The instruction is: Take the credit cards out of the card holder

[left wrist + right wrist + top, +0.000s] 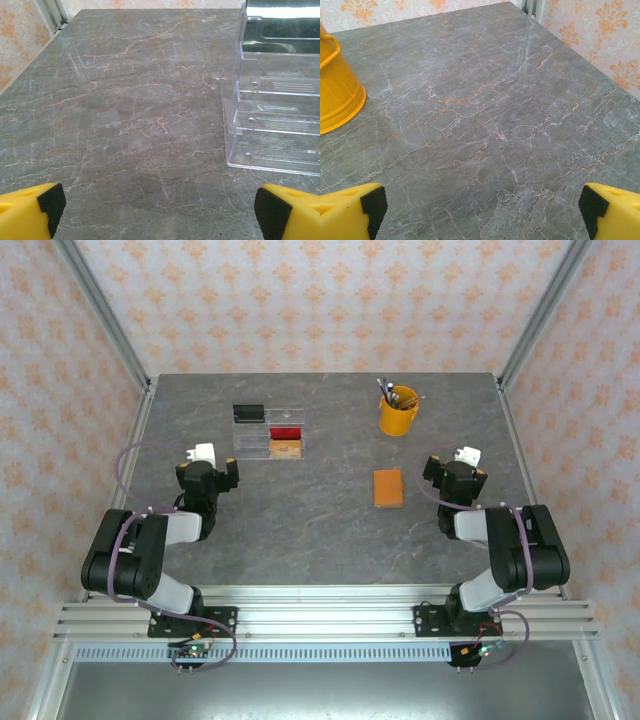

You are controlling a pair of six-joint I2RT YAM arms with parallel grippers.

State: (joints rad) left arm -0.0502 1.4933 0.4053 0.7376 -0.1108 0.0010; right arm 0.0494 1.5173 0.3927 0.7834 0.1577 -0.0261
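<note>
The card holder point(388, 488) is a small orange-tan rectangle lying flat and folded shut on the grey marble table, right of centre. The credit cards are hidden. My left gripper point(212, 456) hovers at the left of the table, well away from the holder, with its jaws wide open. In the left wrist view the left gripper point(160, 215) has only bare marble between its yellow fingers point(30, 210). My right gripper point(458, 462) is open just right of the holder, not touching it. The right wrist view has the right gripper point(480, 215) spread wide over bare stone.
A clear acrylic tray point(268, 430) stands at the back left and holds black, red and tan flat pieces; its wall point(235, 125) rises ahead and to the right of the left gripper. A yellow cup point(398, 412) with pens stands at the back right, its side point(335, 90) left of the right gripper.
</note>
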